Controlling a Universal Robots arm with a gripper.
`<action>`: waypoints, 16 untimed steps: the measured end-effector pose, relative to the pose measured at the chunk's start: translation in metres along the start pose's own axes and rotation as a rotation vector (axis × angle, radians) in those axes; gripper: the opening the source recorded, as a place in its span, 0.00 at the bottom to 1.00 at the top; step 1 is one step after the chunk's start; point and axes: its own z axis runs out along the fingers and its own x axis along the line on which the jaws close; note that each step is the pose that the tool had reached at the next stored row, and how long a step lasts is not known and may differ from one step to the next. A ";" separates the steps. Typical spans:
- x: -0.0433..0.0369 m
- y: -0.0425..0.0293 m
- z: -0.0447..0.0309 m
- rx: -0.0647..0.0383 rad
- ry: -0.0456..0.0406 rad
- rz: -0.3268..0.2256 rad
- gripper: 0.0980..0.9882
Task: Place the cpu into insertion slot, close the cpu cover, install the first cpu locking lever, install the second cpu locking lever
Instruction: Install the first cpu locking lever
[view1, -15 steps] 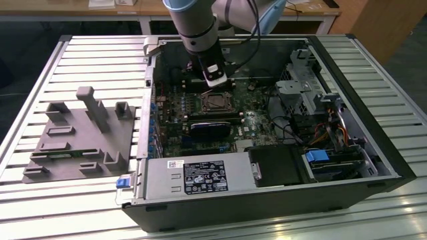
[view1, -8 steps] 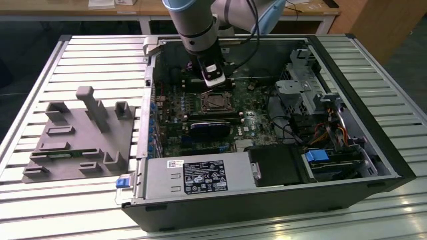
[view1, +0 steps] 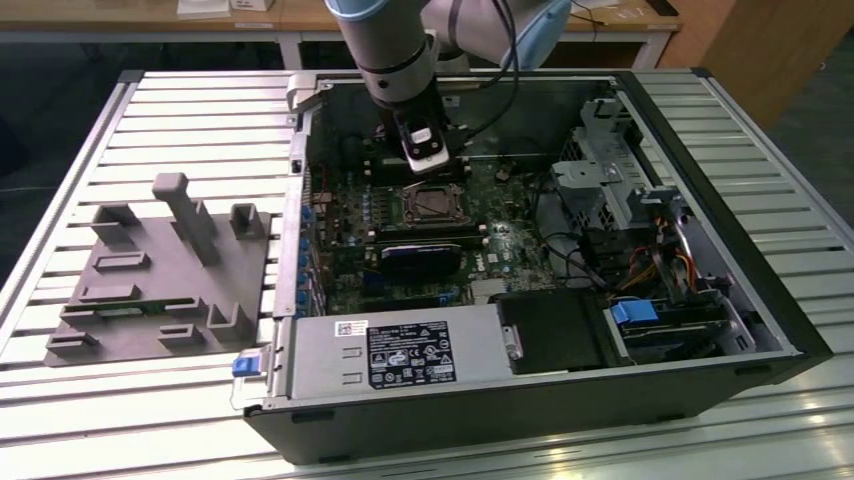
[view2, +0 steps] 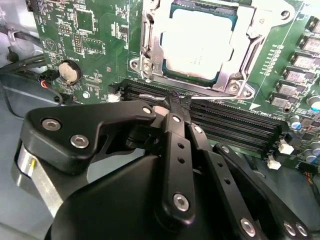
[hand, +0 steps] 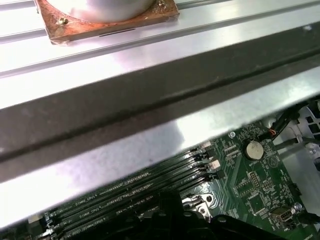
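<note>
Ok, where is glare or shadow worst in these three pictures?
Exterior view: the table shines white along its slats. Second wrist view: the cpu top is washed pale, the gripper dark. First wrist view: glare streaks the case edge.

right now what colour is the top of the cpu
The cpu top is pale silvery-grey metal; it shows best in the second wrist view.

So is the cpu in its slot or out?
In: the cpu lies flat on the board, the cpu cover framing its silvery top.
</note>
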 end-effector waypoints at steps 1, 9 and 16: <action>0.0004 0.0007 0.0002 0.002 -0.0010 0.002 0.00; 0.0018 0.0026 0.0027 0.027 -0.0142 0.010 0.00; 0.0036 0.0045 0.0059 0.042 -0.0220 0.015 0.00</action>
